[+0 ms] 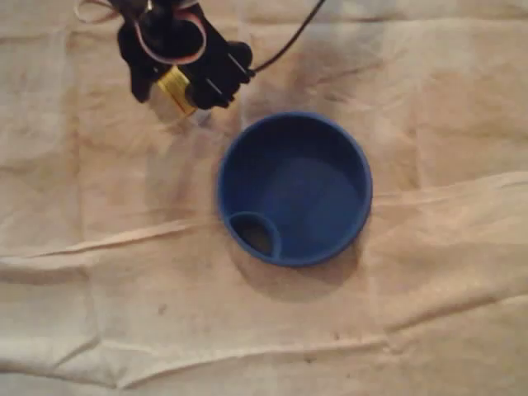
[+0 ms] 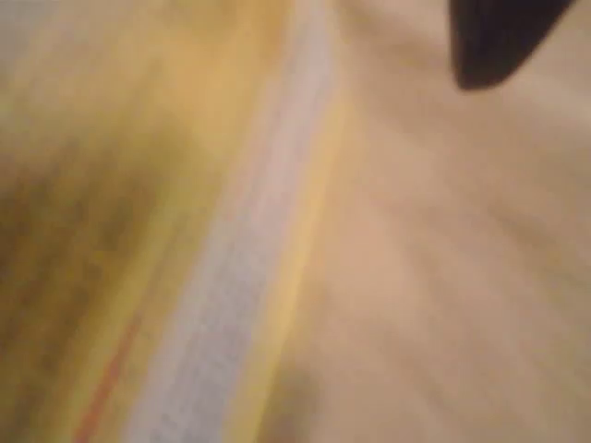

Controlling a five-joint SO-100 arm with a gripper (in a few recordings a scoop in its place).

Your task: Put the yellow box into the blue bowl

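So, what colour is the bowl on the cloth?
The bowl is plain dark blue; the overhead view shows it best.

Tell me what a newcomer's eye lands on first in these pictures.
The blue bowl, empty, sits right of centre on the wrinkled cream cloth in the overhead view. At upper left the black hand is around the yellow box, apart from the bowl; whether it grips is unclear. The wrist view shows the box as a close yellow blur.

In the overhead view I count one blue bowl (image 1: 305, 190), one yellow box (image 1: 174, 85) up and left of the bowl, one black gripper (image 1: 180, 97) there too, one black cable (image 1: 289, 37) above the bowl, and one beige cloth (image 1: 124, 289) under it.
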